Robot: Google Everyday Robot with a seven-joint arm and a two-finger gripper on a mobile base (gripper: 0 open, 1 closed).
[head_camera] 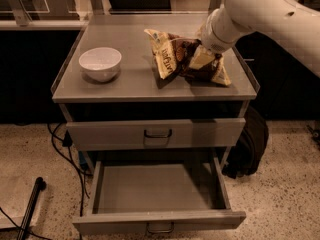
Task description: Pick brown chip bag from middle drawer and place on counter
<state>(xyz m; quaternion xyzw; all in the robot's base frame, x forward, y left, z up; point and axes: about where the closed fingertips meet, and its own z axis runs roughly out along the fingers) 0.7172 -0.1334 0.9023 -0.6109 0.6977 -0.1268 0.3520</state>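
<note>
The brown chip bag (176, 58) lies crumpled on the right half of the counter (125, 86), its cream end with dark lettering turned to the left. My white arm reaches in from the upper right. My gripper (204, 53) is down at the bag's right side, touching it and partly hidden against it. The middle drawer (155, 190) is pulled out below, and its flat grey floor is bare.
A white bowl (100, 62) stands on the counter's left half. Above the open drawer, another grey drawer (210, 132) shows its front panel and dark handle. A dark bag (248, 144) leans against the cabinet's right side. Cables and a black pole (31, 204) lie on the floor at left.
</note>
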